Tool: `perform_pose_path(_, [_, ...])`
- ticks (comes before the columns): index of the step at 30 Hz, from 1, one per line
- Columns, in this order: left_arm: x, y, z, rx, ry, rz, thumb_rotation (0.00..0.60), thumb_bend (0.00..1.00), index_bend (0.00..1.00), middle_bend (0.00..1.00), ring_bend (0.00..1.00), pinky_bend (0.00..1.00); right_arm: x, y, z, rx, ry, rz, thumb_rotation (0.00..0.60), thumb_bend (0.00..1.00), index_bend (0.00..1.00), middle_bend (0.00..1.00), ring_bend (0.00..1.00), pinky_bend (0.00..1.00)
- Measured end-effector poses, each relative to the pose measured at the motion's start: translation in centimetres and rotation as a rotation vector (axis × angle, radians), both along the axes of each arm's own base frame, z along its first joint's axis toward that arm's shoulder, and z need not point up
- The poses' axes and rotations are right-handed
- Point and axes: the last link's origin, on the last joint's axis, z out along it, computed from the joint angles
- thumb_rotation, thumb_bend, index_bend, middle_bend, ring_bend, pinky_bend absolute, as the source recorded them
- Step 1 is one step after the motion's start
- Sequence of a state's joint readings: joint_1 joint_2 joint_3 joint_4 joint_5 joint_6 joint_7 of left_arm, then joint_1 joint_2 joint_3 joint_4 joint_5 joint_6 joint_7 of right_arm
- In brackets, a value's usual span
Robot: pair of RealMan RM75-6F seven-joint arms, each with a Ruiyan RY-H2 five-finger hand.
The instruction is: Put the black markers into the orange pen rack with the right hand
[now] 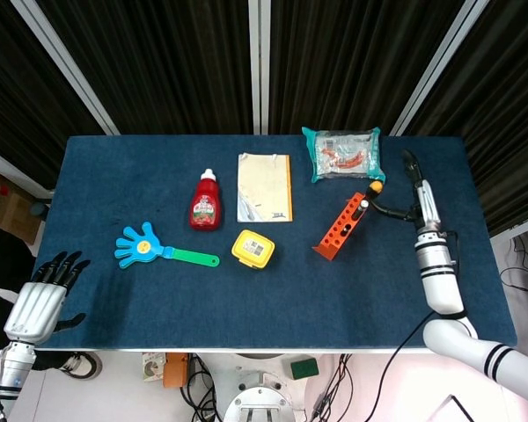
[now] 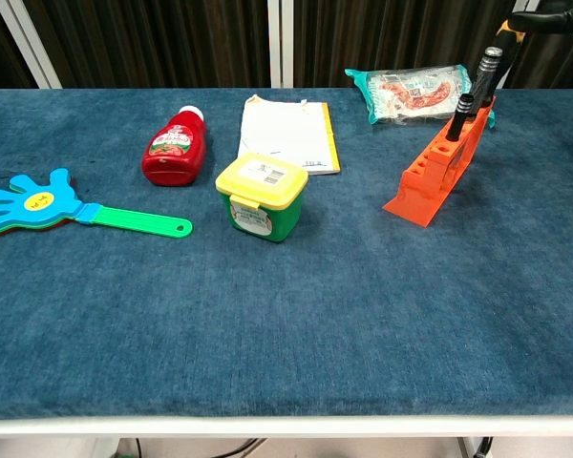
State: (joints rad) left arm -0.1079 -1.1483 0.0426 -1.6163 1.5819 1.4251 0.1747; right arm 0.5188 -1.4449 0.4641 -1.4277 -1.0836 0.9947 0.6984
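The orange pen rack lies stepped on the blue table, right of centre. Three black markers stand in its upper slots in the chest view: a short one, a taller, tilted one with a grey end, and one with an orange end behind them. My right hand hovers just right of the rack, fingers straightened and apart, thumb reaching toward the markers. In the chest view only a dark finger shows, beside the orange end; contact is unclear. My left hand hangs off the table's lower left corner, holding nothing.
A snack packet lies just behind the rack. A notebook, a ketchup bottle, a yellow-lidded tub and a blue hand clapper spread across the middle and left. The table's right edge is near my right forearm.
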Motion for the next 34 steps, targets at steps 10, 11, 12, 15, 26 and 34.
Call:
perform_pose_path(10, [0.1,-0.2,0.1,0.011,-0.002,-0.004,0.6,0.06,0.14,0.07,0.03,0.19,-0.8,1.9,2.2,-0.075,0.048,0.064,0.6,0.16,0.0,0.0,0.0,0.0])
perform_pose_path(11, [0.1,-0.2,0.2,0.012,-0.002,-0.004,0.6,0.06,0.14,0.07,0.03,0.19,-1.2,2.5,2.6,-0.079,0.091,0.077,0.6,0.17,0.0,0.0,0.0,0.0])
perform_pose_path(12, [0.1,-0.2,0.2,0.013,-0.003,-0.003,0.6,0.06,0.15,0.07,0.03,0.19,-1.5,3.0,2.8,-0.079,0.131,0.085,0.6,0.19,0.0,0.0,0.0,0.0])
perform_pose_path(15, [0.1,-0.2,0.2,0.017,-0.004,-0.005,0.6,0.06,0.15,0.07,0.03,0.19,-3.1,4.9,3.7,-0.08,0.303,0.093,0.6,0.2,0.0,0.0,0.0,0.0])
perform_pose_path(26, [0.6,-1.0,0.3,0.047,-0.007,-0.038,0.6,0.06,0.15,0.07,0.03,0.19,-12.4,20.8,7.5,0.049,0.86,-0.134,0.6,0.2,0.0,0.0,0.0,0.0])
perform_pose_path(34, [0.7,-1.3,0.2,0.069,0.004,-0.042,0.6,0.06,0.15,0.07,0.03,0.19,-13.7,24.9,8.5,0.025,1.001,-0.136,0.6,0.21,0.0,0.0,0.0,0.0])
